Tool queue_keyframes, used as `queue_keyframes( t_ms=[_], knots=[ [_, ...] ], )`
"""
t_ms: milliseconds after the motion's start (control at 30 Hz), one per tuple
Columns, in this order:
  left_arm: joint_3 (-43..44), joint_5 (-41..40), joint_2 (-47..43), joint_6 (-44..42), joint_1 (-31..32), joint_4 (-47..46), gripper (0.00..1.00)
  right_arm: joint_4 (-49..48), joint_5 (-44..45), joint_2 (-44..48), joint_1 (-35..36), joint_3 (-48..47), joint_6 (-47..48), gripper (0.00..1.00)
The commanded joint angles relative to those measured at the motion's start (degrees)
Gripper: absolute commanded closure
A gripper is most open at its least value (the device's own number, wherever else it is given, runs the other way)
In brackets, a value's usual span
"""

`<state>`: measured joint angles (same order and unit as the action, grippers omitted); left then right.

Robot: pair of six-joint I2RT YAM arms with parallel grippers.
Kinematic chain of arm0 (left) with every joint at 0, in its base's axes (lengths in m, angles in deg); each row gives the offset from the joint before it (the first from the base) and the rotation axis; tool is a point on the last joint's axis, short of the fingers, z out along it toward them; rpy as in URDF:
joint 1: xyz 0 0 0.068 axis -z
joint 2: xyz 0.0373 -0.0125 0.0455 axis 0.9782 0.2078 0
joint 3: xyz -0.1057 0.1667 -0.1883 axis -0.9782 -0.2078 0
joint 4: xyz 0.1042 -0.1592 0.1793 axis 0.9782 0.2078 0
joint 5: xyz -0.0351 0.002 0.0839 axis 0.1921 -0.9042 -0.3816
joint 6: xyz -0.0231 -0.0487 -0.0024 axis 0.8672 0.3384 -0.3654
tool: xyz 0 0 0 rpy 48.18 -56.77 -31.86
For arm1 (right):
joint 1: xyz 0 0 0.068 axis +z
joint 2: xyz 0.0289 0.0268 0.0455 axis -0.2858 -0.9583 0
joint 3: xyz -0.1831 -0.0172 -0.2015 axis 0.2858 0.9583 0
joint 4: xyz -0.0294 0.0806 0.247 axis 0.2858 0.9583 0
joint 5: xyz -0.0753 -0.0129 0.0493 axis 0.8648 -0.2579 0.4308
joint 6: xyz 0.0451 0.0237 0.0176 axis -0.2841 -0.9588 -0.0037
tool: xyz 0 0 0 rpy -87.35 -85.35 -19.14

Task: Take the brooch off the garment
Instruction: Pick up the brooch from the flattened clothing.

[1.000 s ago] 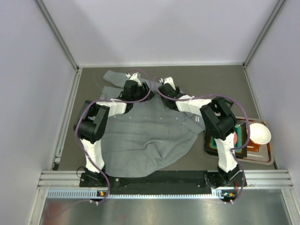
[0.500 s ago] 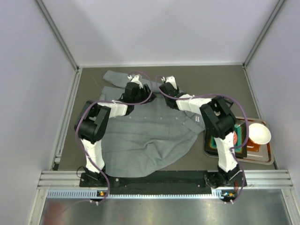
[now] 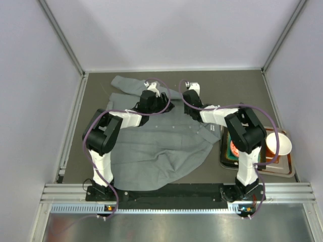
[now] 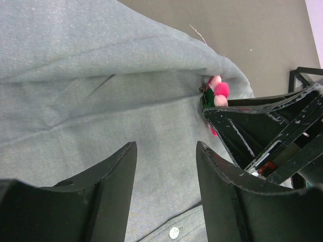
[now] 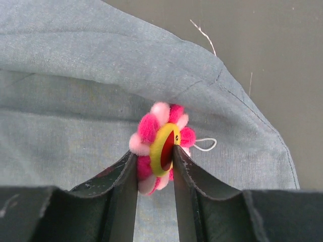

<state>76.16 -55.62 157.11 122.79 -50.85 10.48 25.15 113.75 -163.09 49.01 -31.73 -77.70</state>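
The grey garment (image 3: 161,143) lies spread and rumpled on the table. In the right wrist view the brooch (image 5: 160,146), a pink flower with a yellow centre, stands on edge on the garment (image 5: 75,75) just below a fold. My right gripper (image 5: 154,151) is shut on it, one finger on each face. In the left wrist view the brooch (image 4: 218,91) shows at the tips of the right gripper's fingers (image 4: 252,126). My left gripper (image 4: 165,146) is open just beside it, over flat fabric (image 4: 75,75), with nothing between its fingers. From above, both grippers meet near the collar, and the brooch is hidden.
A dark tray (image 3: 287,170) with a white bowl (image 3: 279,143) sits at the right edge, partly under the right arm. A white button (image 4: 174,232) lies near the left fingers. A loose white thread loop (image 5: 204,145) lies beside the brooch. Walls enclose the table.
The right gripper has closed onto the brooch. Both wrists have shifted right, and the right arm has swung further over the tray.
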Motion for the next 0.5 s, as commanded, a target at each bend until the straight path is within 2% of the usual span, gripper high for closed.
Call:
queue_keyframes(
  t_ms=[0, 167, 467],
  knots=[
    [1.1, 0.6, 0.7, 0.5, 0.9, -3.9, 0.45, -4.9, -6.8, 3.6, -2.3, 4.1, -4.7, 0.69],
    [1.5, 0.7, 1.4, 0.6, 1.3, -3.8, 0.45, -8.6, -11.2, 4.8, -4.9, 7.5, -8.9, 0.65],
    [1.5, 0.9, 1.3, 0.9, 2.1, -4.7, 0.45, -13.5, -14.6, 6.9, -6.6, 12.1, -12.4, 0.71]
  ],
)
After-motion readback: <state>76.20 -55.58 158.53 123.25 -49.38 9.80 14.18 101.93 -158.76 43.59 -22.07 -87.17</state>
